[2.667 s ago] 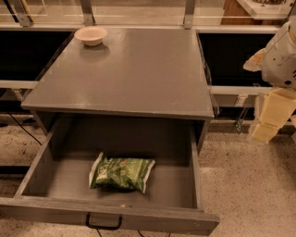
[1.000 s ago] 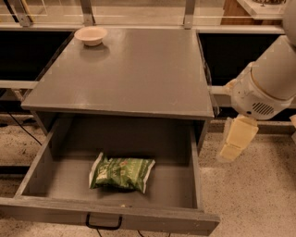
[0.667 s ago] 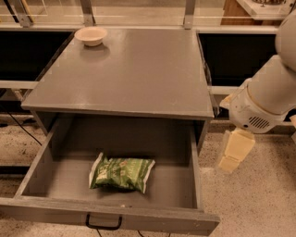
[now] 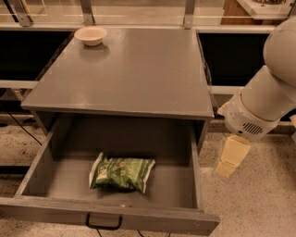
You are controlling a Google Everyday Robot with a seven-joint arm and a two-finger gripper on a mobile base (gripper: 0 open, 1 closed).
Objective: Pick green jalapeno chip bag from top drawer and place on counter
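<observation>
The green jalapeno chip bag (image 4: pixel 121 172) lies flat on the floor of the open top drawer (image 4: pixel 39 172), near its middle, with white ends showing. The drawer is pulled out, and its black pull handle (image 4: pixel 103 223) shows on the front panel. The counter (image 4: pixel 134 69) is the grey tabletop above the drawer. My gripper (image 4: pixel 230 159) hangs to the right of the drawer, outside its right wall, over the speckled floor and pointing down. It is apart from the bag and holds nothing that I can see.
A small cream bowl (image 4: pixel 90 35) stands at the counter's far left corner. My white arm (image 4: pixel 266 99) fills the right side of the view. A rail with metal posts (image 4: pixel 188 13) runs behind the counter. Speckled floor (image 4: pixel 249 203) lies to the right of the drawer.
My arm and gripper have moved left and down, from the right edge of the view to just beside the drawer's right wall. The bag, drawer and bowl have not moved.
</observation>
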